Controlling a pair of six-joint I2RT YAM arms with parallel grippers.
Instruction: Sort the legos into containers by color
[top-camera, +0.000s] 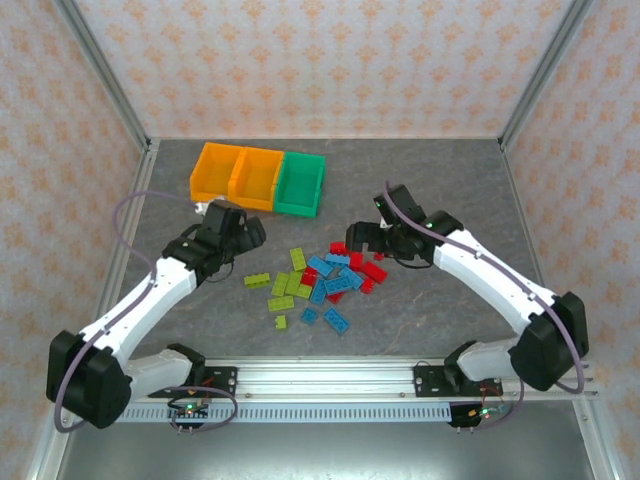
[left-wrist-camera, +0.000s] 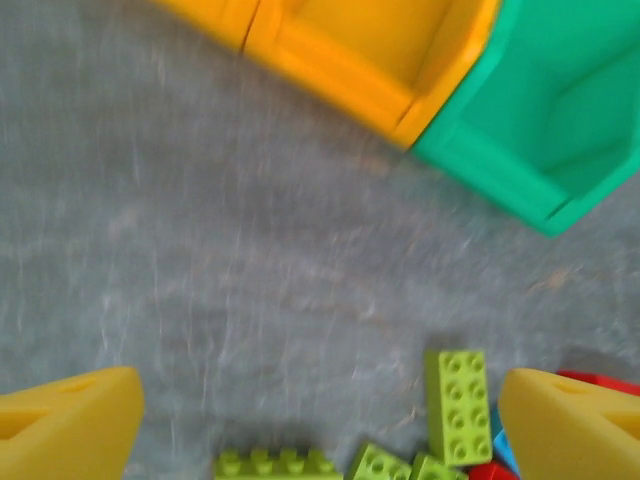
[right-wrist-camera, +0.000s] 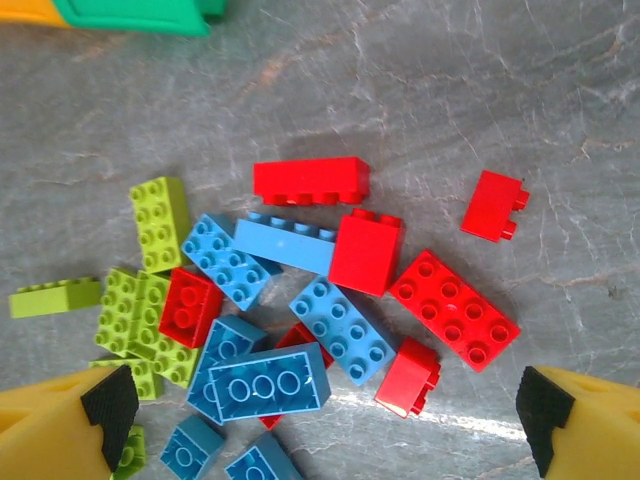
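Yellow fingers (left-wrist-camera: 70, 425) of the left gripper (left-wrist-camera: 320, 430) are spread wide with nothing between them and bare grey table (left-wrist-camera: 200, 260) below. The right gripper (right-wrist-camera: 327, 403) is also spread, above the legos (right-wrist-camera: 300, 290), gripping none. The legos lie in a loose pile mid-table: red toward the right arm, lime toward the left, blue between. One lime brick (left-wrist-camera: 458, 405) has its long axis pointing roughly toward the green bin (left-wrist-camera: 540, 110). A long red brick (right-wrist-camera: 311, 181) lies crosswise. The containers (top-camera: 258, 178) stand in a touching row at the far side, with an open strip of table before the pile.
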